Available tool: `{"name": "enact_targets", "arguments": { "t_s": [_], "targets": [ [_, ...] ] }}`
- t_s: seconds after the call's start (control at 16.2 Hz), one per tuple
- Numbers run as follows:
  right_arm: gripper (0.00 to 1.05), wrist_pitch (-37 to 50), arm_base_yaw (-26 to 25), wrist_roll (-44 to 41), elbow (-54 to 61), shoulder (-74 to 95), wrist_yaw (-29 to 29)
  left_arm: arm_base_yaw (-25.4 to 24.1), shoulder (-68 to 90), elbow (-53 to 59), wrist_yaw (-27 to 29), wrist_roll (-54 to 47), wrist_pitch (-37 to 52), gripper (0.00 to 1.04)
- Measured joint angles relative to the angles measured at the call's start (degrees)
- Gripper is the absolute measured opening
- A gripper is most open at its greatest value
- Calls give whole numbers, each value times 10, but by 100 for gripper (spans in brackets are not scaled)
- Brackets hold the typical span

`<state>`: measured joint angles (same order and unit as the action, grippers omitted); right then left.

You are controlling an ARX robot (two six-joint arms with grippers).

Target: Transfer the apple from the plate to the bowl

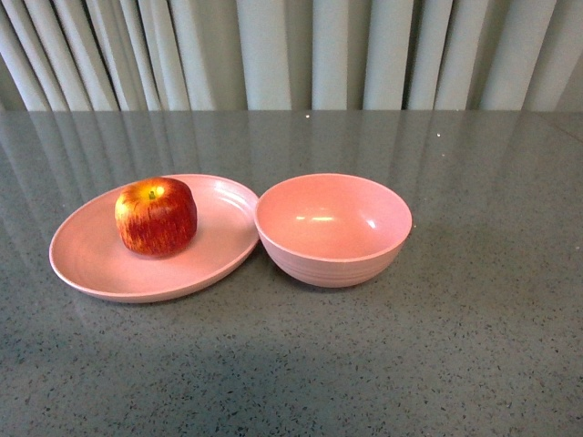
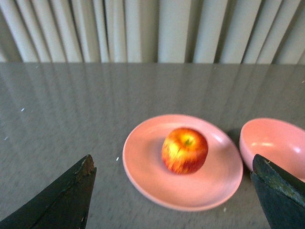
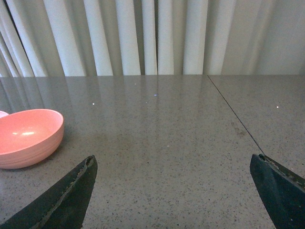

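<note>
Apple (image 1: pixel 156 216) sits stem-up on the plate (image 1: pixel 96 264), near its middle. The plate's rim meets the bowl (image 1: pixel 332 228); they probably touch, but the seam is in shadow. Left gripper (image 2: pixel 172 162) is spread wide, gripping nothing, its fingers cropped by the frame edge. Right gripper (image 3: pixel 172 160) is likewise spread above the grey table (image 3: pixel 167 143), with the bowl cut off at that view's edge.

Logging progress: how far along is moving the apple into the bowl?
Nothing done yet: the apple sits on the plate; the bowl is empty. In hand: the left gripper is open, aimed toward the apple, not touching it; the right gripper is open, empty. Left: grasp, lift, place.
</note>
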<state>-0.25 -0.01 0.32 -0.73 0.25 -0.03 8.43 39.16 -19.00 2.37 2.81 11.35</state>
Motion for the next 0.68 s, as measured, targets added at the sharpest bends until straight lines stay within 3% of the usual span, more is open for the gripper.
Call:
{"name": "enact_targets", "arguments": {
  "t_s": [0.18, 0.25, 0.68],
  "targets": [
    [98, 0, 0, 0, 0, 0, 0, 10, 212, -106, -54, 2, 102, 98],
    [98, 0, 0, 0, 0, 0, 0, 19, 346, -176, -72, 2, 106, 98],
    [98, 0, 0, 0, 0, 0, 0, 29, 551, -312, -55, -13, 48, 98]
  ]
}}
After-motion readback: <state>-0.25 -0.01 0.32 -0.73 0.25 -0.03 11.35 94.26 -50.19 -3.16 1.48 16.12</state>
